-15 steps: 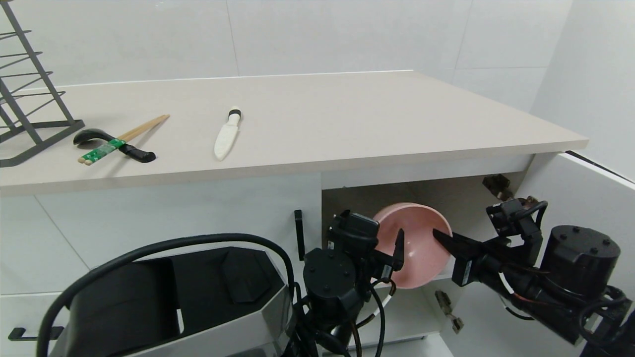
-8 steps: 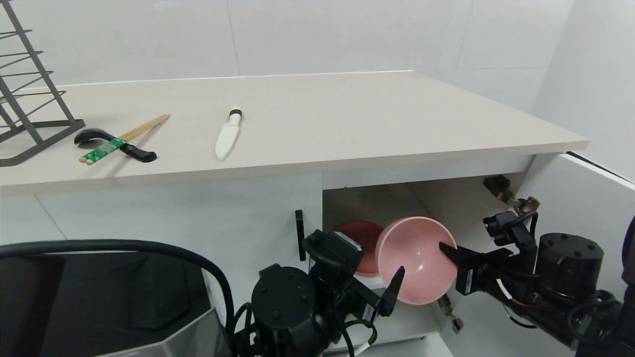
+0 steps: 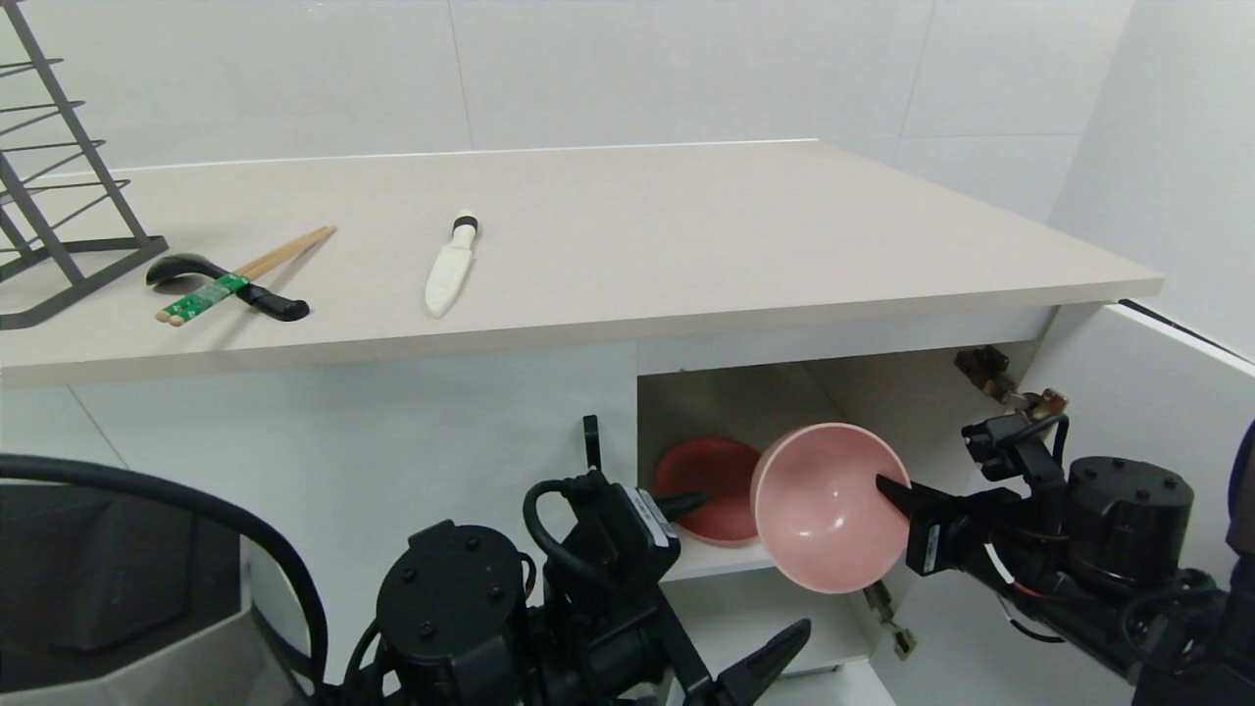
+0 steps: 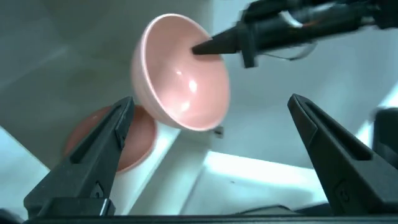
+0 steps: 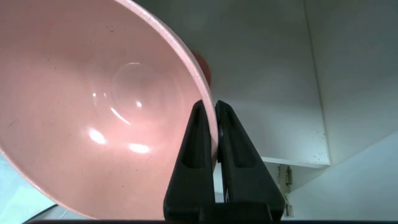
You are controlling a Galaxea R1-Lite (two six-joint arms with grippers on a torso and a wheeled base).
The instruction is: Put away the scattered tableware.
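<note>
Right tool point(image 3: 885, 485) on pink bowl point(image 3: 828, 505) rim, red plate point(image 3: 711, 466) partly behind

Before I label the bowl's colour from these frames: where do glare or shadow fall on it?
Right wrist view: bright glints sit inside the pink bowl, beside the right tool clamped on its rim. Left wrist view: fainter glints inside the bowl. Head view: no strong glare on the bowl, the cabinet recess behind it shaded.

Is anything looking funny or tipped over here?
The pale pink round bowl is tipped on its side, pinched at its rim by the right gripper before the open cupboard. On the counter, wooden chopsticks lie across a black spoon.
</note>
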